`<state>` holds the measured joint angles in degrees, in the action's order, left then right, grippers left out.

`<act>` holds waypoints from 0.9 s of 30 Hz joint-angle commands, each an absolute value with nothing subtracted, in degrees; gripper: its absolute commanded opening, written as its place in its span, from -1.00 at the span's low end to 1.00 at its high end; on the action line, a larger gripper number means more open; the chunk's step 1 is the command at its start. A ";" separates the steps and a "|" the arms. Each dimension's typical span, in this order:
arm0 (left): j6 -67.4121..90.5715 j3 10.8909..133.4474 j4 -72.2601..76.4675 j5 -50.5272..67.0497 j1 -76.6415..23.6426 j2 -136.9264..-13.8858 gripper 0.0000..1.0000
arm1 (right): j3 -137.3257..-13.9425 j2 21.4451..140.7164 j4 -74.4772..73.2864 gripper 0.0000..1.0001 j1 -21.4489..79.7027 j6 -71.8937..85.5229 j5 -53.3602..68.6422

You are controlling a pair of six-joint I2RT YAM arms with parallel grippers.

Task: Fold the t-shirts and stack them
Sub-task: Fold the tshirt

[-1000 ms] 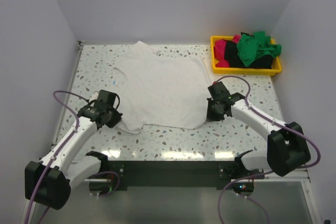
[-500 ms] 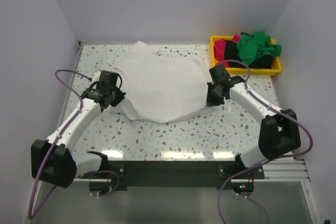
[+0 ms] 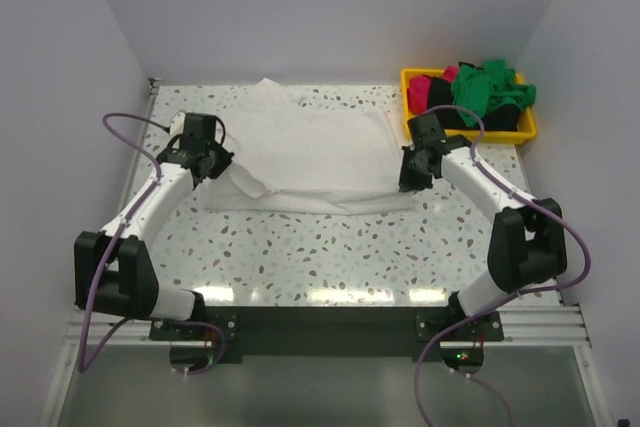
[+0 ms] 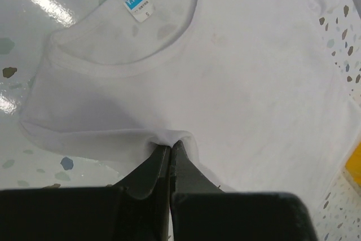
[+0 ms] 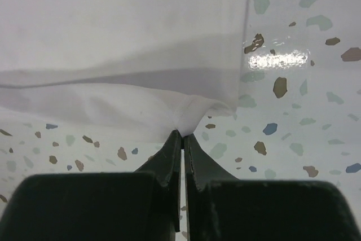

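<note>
I see the white t-shirt (image 3: 310,152) spread across the far middle of the table (image 3: 330,247), its near edge folded over. My left gripper (image 4: 171,146) is clenched on the cloth near the collar, and my right gripper (image 5: 183,134) is clenched on the opposite edge. The other t-shirts (image 3: 485,92) lie heaped in the yellow bin (image 3: 470,135) at the far right.

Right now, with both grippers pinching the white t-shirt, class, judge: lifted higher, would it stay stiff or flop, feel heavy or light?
Probably floppy: the white t-shirt puckers and drapes where the left gripper and right gripper pinch it. Likely light: narrow fingertip pinches hold up its doubled edge. It may slide easily, since the table looks glossy.
</note>
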<state>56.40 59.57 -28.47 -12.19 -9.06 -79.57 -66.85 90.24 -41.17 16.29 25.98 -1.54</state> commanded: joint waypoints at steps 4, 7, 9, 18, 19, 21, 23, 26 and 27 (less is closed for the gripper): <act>53.70 63.72 -23.03 -10.64 -6.77 -82.87 -1.00 | -70.84 93.69 -35.60 -1.00 15.12 27.33 -0.26; 53.61 64.86 -23.12 -10.99 -6.51 -84.46 -1.00 | -71.63 95.01 -34.37 -1.00 14.94 27.42 -1.05; 53.26 65.21 -22.24 -10.99 -6.24 -85.51 -1.00 | -73.12 96.41 -34.28 -1.00 14.68 26.81 -2.02; 53.26 68.73 -21.27 -10.90 -5.71 -92.62 -1.00 | -76.64 101.60 -33.22 -1.00 13.45 25.40 -3.43; 53.26 69.43 -21.18 -10.72 -5.71 -93.42 -1.00 | -76.99 102.99 -33.22 -1.00 13.19 25.49 -3.34; 53.52 70.48 -22.40 -10.28 -5.54 -95.18 -1.00 | -78.39 104.32 -33.49 -1.00 12.92 25.49 -3.08; 54.40 71.10 -22.41 -11.59 -5.54 -97.11 -1.00 | -78.84 105.55 -32.09 -1.00 12.48 25.49 -2.64; 55.19 71.89 -21.53 -13.35 -5.45 -99.40 -1.00 | -79.71 107.39 -30.94 -1.00 12.22 25.66 -2.29; 55.20 72.33 -21.71 -13.71 -5.45 -100.80 -1.00 | -80.06 107.92 -30.76 -1.00 12.04 25.40 -2.29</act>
